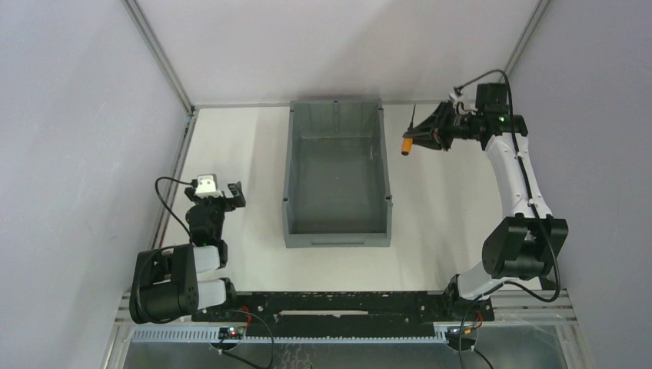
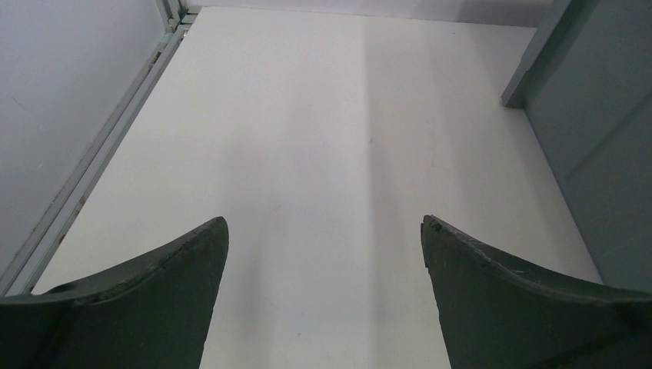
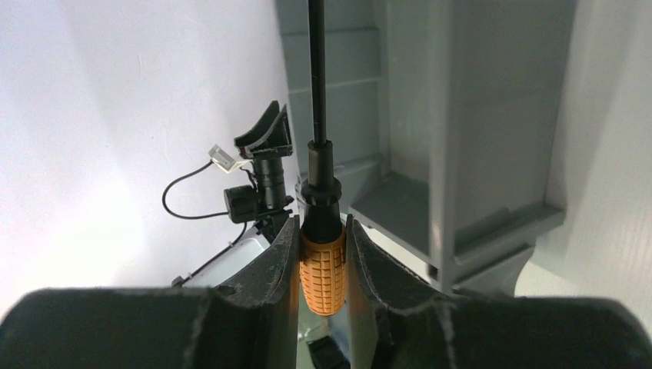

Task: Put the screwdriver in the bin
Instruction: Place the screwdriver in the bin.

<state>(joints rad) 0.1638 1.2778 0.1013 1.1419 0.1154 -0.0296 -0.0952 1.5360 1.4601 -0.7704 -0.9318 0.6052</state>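
Note:
My right gripper (image 1: 421, 137) is shut on the screwdriver (image 1: 408, 141), raised in the air just right of the bin's far right corner. In the right wrist view the fingers clamp the orange ribbed handle (image 3: 323, 267) from both sides, and the thin black shaft (image 3: 316, 69) points away past the bin's grey ribbed wall (image 3: 461, 115). The large grey bin (image 1: 337, 232) stands in the middle of the table with nothing visible inside. My left gripper (image 1: 217, 198) rests low to the left of the bin, open (image 2: 323, 227), with only white table between its fingers.
Grey side walls and metal frame rails close in the white table on the left, back and right. The bin's left wall (image 2: 592, 115) stands close to the right of the left gripper. A black rail (image 1: 338, 304) carries both arm bases along the near edge.

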